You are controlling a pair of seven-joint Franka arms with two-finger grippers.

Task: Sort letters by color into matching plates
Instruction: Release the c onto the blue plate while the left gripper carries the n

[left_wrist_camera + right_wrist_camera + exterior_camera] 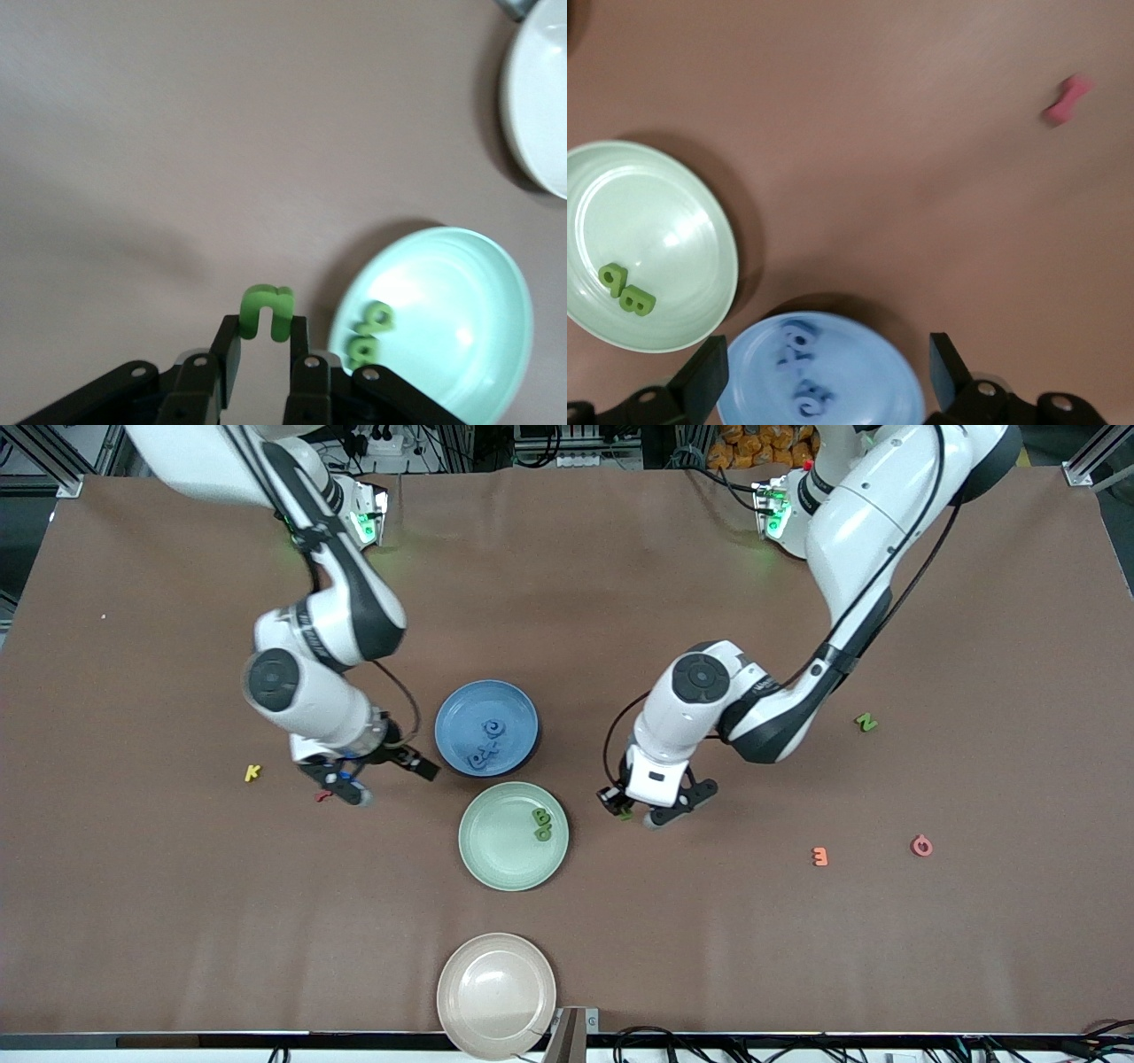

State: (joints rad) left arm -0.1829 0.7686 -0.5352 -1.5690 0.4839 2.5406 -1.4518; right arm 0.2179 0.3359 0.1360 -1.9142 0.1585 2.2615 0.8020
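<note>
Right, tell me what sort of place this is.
Probably a robotics lab bench set up for recording tasks. Two white robot arms are mounted along a table under a brown cloth, aluminium framing stands at its corners, and cables trail along the edge.

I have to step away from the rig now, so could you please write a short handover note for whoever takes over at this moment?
Left gripper: shut on a green letter, up beside the green plate toward the left arm's end.
Right gripper: open, empty, at the blue plate on its right-arm side.
Done: blue letters lie in the blue plate; two green letters lie in the green plate.
Left: drop the held green letter into the green plate, then fetch the green letter on the table.
Yellow, red, orange and pink letters lie loose on the table; a beige plate is nearest the front camera.
</note>
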